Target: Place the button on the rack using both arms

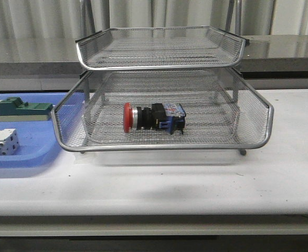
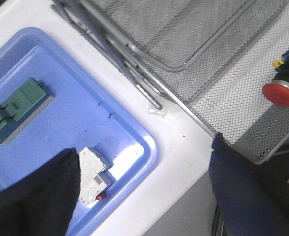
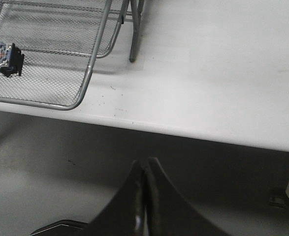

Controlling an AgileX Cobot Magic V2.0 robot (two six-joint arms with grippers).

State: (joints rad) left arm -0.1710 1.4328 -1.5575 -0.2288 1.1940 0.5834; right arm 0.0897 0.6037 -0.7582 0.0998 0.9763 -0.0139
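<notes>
Button lying in the rack's lower tray, both arms clear of it.

In the front view's centre, the button [image 1: 154, 117] lies on its side on the mesh of the rack [image 1: 163, 147], red cap facing the frame's left. At left, a blue tray [image 1: 35, 156] holds a green block [image 1: 21, 109] and a white terminal block [image 1: 1, 142]. The left gripper [image 2: 144, 196] hangs above the tray edge, its jaws spread wide and empty. The right gripper [image 3: 144, 196] sits off the table's edge, fingers pressed together with nothing between them. The placement looks finished; any retreat should stay clear of the rack's rim to avoid jolting it.
</notes>
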